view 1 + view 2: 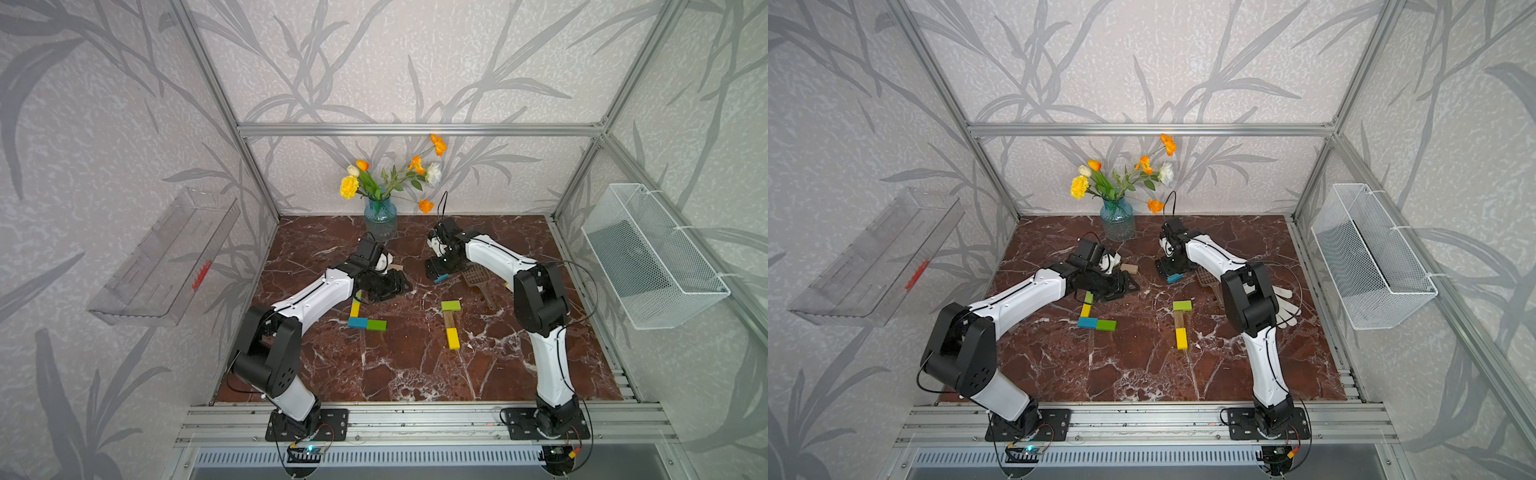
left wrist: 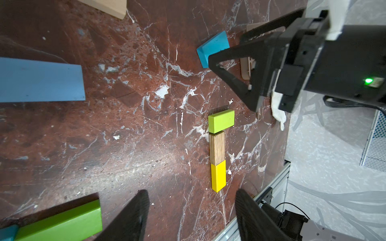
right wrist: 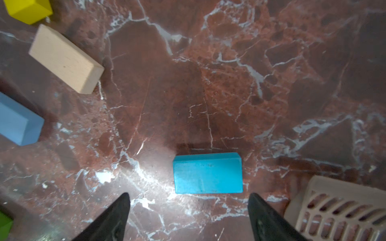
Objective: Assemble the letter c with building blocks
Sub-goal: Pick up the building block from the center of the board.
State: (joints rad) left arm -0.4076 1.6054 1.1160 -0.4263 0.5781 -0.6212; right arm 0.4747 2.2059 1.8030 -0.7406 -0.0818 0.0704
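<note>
A teal block (image 3: 207, 173) lies flat on the marble just beyond the fingertips of my right gripper (image 3: 188, 208), which is open and holds nothing. In a top view that block (image 1: 441, 277) peeks out under the right gripper (image 1: 435, 272). My left gripper (image 2: 191, 208) is open and empty, well above the table. Ahead of it a lime block (image 2: 221, 121), a wood block (image 2: 216, 148) and a yellow block (image 2: 218, 177) form a line. By the left arm lie a yellow block (image 1: 355, 307), a teal block (image 1: 357, 322) and a green block (image 1: 376, 325).
A brown slotted scoop (image 1: 478, 280) lies right of the right gripper. A tan block (image 3: 64, 59) and a blue block (image 3: 18, 121) lie loose between the arms. A vase of flowers (image 1: 380, 218) stands at the back, and a white glove (image 1: 1285, 307) lies behind the right arm.
</note>
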